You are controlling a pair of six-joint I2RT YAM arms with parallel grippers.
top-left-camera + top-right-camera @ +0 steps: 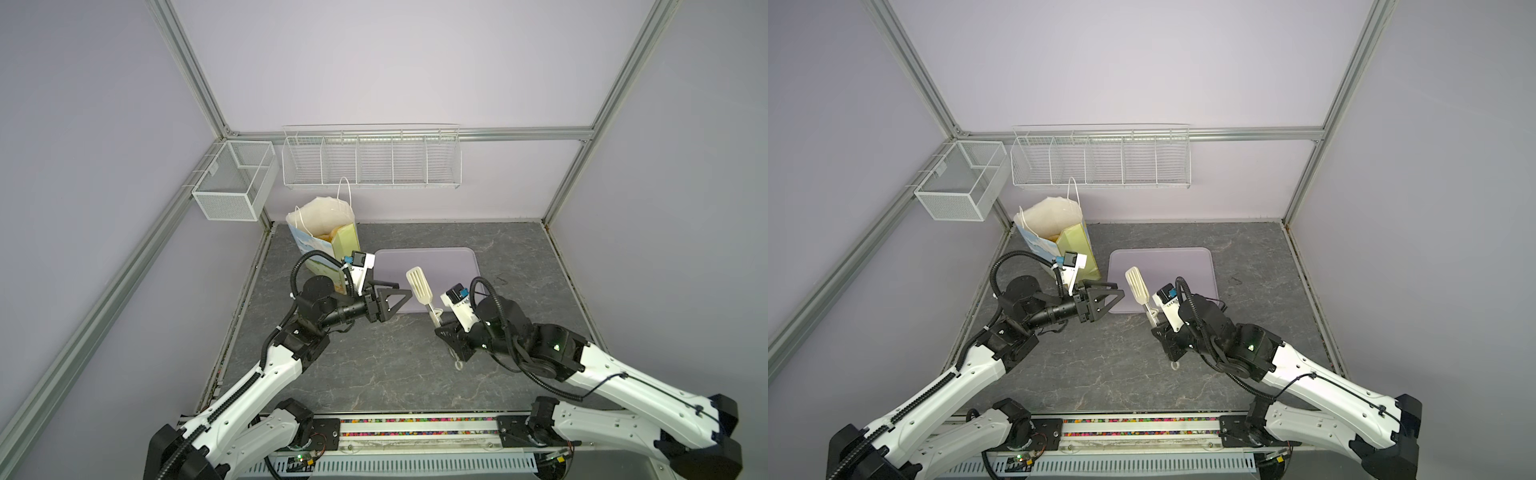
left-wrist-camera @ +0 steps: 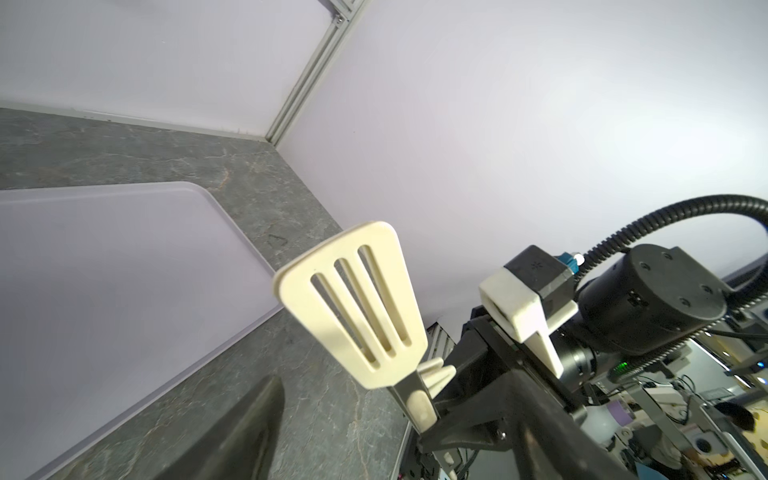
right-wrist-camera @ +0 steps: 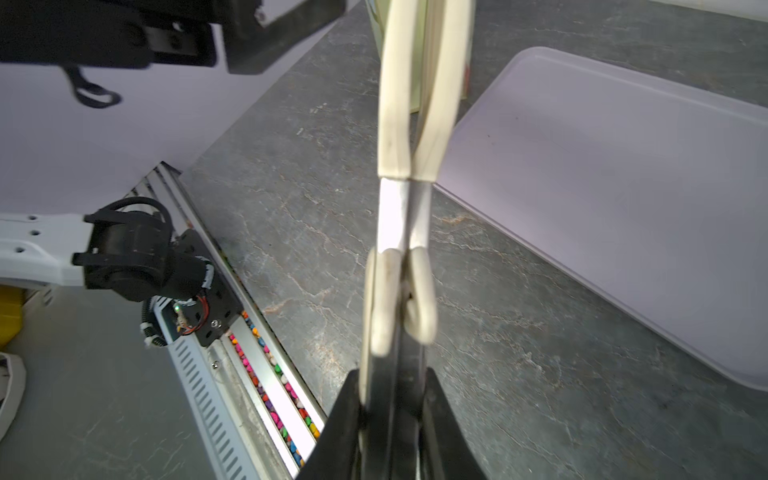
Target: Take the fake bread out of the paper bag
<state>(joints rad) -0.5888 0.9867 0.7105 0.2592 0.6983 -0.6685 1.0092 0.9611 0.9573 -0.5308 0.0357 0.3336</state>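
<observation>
Looking down in both top views, the paper bag (image 1: 322,232) (image 1: 1050,232) stands upright at the far left corner of the table (image 1: 374,365), left of frame centre, mouth open and one white cord handle sticking up. A sliver of orange-yellow fake bread (image 1: 325,237) peeks out just inside the bag's rim, and that's all of it you can see. The lilac tray (image 1: 449,266) (image 1: 1179,270) lies just right of the bag, near mid-frame. The left end effector (image 1: 401,291) (image 1: 1119,290) hovers over the tray's near left corner, black fingers spread wide with nothing between them. Lower right of centre, the right end effector (image 1: 442,328) (image 1: 1158,328) is clamped on the handle of cream slotted tongs (image 1: 419,286) (image 1: 1138,286), their head tilted up over the tray's near edge. Over to the left wrist view: the tongs (image 2: 353,307) fill mid-frame, slots clear, the tray (image 2: 104,270) at left, and both of this arm's own fingers (image 2: 249,436) show, at the bottom edge. Now the right wrist view: the right end effector (image 3: 392,386) pinches the two tong arms (image 3: 409,124) together at the bottom of frame, the tray (image 3: 602,187) spreads across the right, and the left end effector's black body sits in the upper left corner.
</observation>
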